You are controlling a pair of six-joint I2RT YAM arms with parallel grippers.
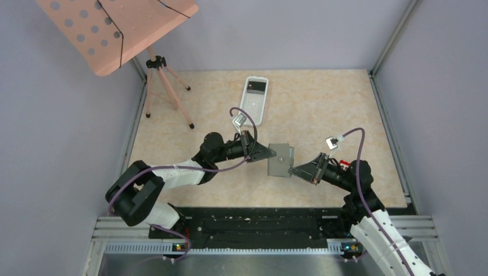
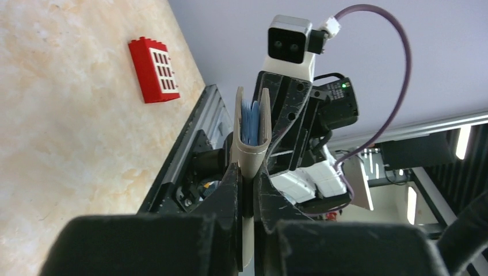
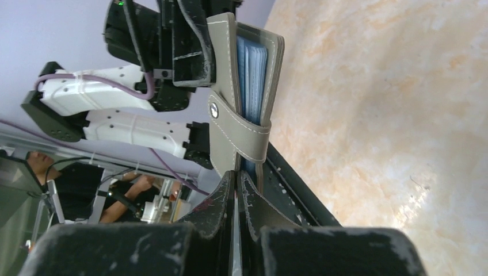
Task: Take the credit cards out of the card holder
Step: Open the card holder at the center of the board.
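Note:
The grey card holder [image 1: 280,160] hangs above the table between both grippers. My left gripper [image 1: 266,153] is shut on its folded edge; in the left wrist view the holder [image 2: 251,150] stands up from the shut gripper [image 2: 247,168], with blue pockets showing. My right gripper [image 1: 296,170] is at its near right corner. In the right wrist view the gripper [image 3: 237,176] is shut on the edge of the holder [image 3: 221,63] under its snap strap. The red toy brick with a white window frame lies on the table by the right arm [image 1: 344,164].
A white perforated basket [image 1: 255,106] with a dark item inside lies at the back centre. A pink perforated board on a tripod [image 1: 164,80] stands at the back left. A black rail [image 1: 253,221] runs along the near edge.

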